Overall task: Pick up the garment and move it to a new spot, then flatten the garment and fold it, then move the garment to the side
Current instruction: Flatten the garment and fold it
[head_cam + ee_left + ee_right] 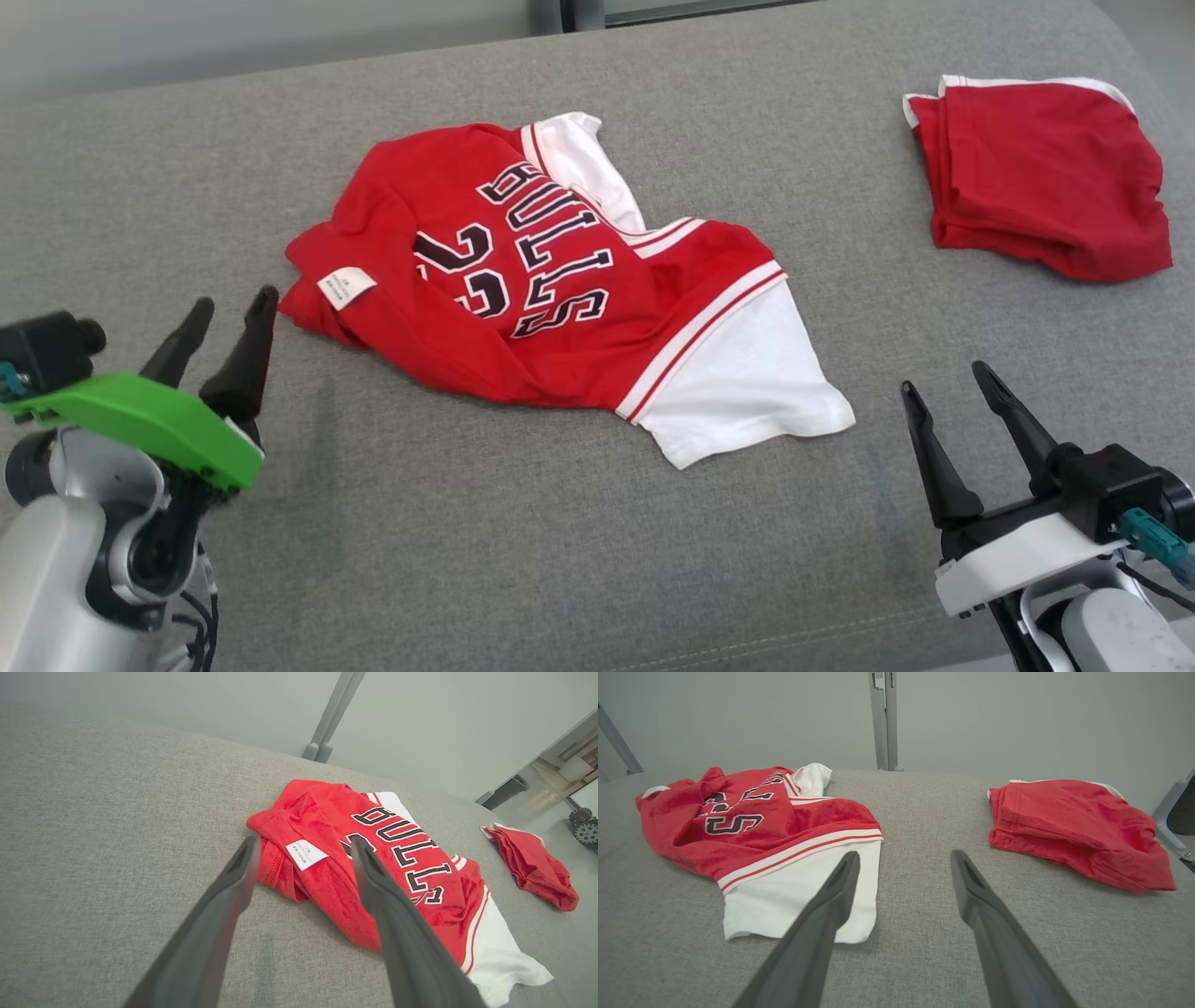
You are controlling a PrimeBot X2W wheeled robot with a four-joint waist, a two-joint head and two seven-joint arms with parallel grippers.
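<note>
A crumpled red-and-white jersey shirt (560, 280) lies on a grey fabric surface (467, 541) (folded red shorts (1046, 177) lie well apart). The left gripper (229, 313) and right gripper (948, 387) hover near it, jaws spread and empty.

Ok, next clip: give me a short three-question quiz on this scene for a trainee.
1. True or false: the left hand is shut on the jersey.
2. How does the jersey lie? A) rumpled, lettering facing up B) neatly folded C) lifted in the air
3. Fill in: the folded red garment lies to the robot's ___ of the jersey.
Key: 1 false, the hand is open and holds nothing. 2 A. 3 right.
</note>
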